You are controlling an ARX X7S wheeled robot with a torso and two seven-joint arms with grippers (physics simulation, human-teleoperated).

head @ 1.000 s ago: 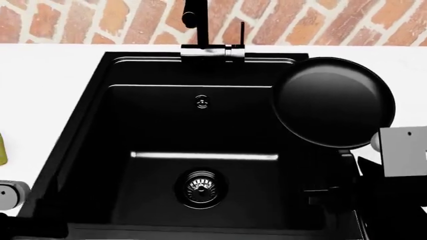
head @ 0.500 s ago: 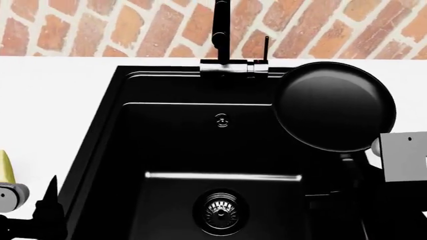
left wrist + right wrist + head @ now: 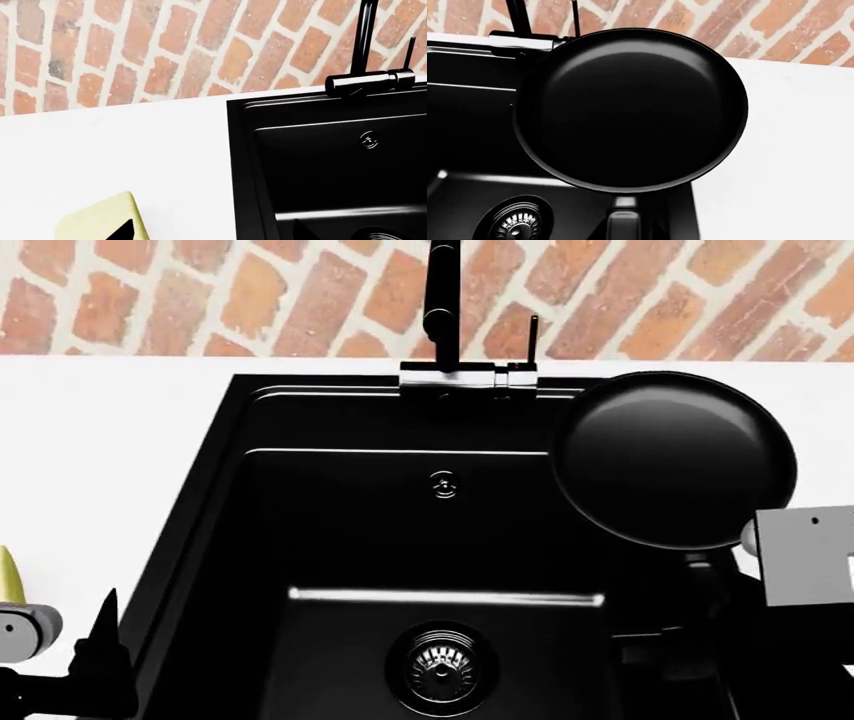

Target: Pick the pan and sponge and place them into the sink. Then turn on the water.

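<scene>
The black pan [image 3: 674,460] hangs tilted over the right rear corner of the black sink [image 3: 334,395]. Part of it is over the white counter. My right gripper [image 3: 683,645] is shut on its thin handle [image 3: 624,222]; the right wrist view shows the pan [image 3: 630,107] from above. The pale yellow sponge [image 3: 100,220] lies on the counter left of the sink [image 3: 241,150]. In the head view only a sliver of the sponge [image 3: 8,575] shows. My left gripper [image 3: 212,224] is open. One fingertip [image 3: 127,229] is over the sponge's edge, the other over the basin.
A black faucet [image 3: 441,310] with a thin side lever [image 3: 531,335] stands at the sink's back rim, before a brick wall. In the basin are a round metal drain strainer [image 3: 441,668] and a small overflow fitting [image 3: 443,483]. White counter [image 3: 107,440] flanks the sink.
The head view has shifted, so sink and faucet sit lower and further right in it. My left gripper's fingertip has come into view at the lower left. The pan has dropped slightly.
</scene>
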